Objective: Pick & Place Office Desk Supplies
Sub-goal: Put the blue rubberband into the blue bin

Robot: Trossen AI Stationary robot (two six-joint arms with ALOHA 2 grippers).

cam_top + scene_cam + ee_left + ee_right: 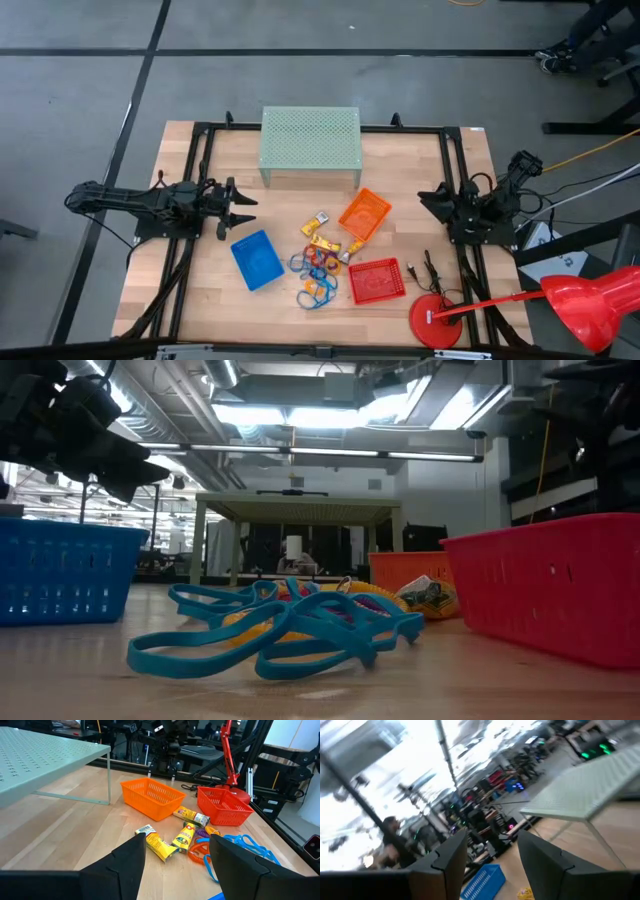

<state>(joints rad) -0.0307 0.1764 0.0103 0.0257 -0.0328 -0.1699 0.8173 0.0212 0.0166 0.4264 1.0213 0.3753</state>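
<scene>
The left gripper (243,208) hangs over the wooden table (180,170), fingers apart and holding nothing. Just ahead of it lie yellow packets (159,845) and tangled loops (314,275) (blue, red, orange), loose among blue (257,259), orange (365,213) and red (377,281) baskets. Beyond stands the green stand (310,141). The right gripper (428,203) waits opposite, also spread. Behind is a workshop with ceiling lights.

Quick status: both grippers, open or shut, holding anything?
Left gripper: open, empty, beside the blue basket.
Right gripper: open, empty, at the table's right edge.
</scene>
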